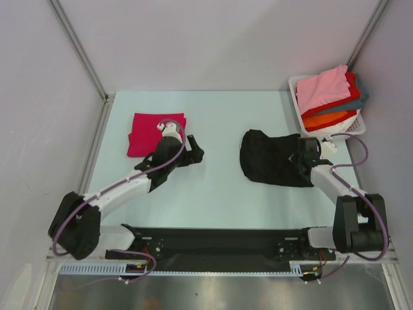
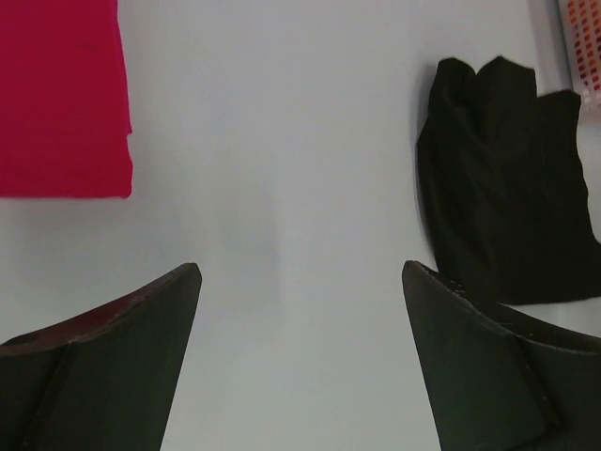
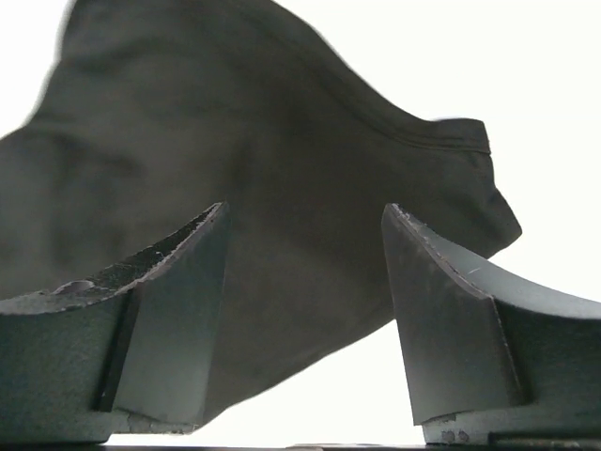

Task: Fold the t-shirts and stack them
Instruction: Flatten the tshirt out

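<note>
Shirts number six by my count: two lie on the table, and four sit stacked in the one white basket at two o'clock, a pink shirt on top with red, teal and orange ones under it. The magenta t-shirt lies folded at ten o'clock. My left gripper hangs just beside its right edge, jaws spread wide and empty. The black t-shirt lies rumpled at three o'clock. My right gripper sits at its right edge, jaws apart, with black cloth showing across the gap.
</note>
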Action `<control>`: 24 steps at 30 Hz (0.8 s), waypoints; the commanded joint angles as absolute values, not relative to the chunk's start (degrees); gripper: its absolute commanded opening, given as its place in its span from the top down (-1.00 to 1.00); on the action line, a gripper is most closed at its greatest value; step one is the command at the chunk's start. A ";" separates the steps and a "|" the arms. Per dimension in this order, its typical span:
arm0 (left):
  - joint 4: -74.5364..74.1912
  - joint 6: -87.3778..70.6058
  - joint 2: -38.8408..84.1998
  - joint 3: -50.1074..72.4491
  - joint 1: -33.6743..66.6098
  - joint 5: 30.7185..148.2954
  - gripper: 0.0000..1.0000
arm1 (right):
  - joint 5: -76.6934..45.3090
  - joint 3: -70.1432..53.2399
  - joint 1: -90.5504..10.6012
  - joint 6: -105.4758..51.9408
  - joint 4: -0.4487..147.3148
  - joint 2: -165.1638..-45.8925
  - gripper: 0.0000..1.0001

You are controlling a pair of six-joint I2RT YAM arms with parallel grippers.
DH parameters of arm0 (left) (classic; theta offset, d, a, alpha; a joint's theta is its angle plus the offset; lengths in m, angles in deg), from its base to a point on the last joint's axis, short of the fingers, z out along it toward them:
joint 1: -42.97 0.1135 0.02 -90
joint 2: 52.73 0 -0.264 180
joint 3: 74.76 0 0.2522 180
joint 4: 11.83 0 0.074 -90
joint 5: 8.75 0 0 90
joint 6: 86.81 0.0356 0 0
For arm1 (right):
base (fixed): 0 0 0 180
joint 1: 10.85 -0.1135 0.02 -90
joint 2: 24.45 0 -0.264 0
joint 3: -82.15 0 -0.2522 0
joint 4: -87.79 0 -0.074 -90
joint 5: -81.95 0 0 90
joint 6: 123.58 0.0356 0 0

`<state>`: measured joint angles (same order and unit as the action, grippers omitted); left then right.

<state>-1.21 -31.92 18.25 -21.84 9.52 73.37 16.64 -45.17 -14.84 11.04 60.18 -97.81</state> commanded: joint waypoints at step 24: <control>32.07 -28.54 73.21 37.61 17.74 66.30 -0.75 | 20.17 -37.24 -16.47 11.77 62.08 -114.71 0.94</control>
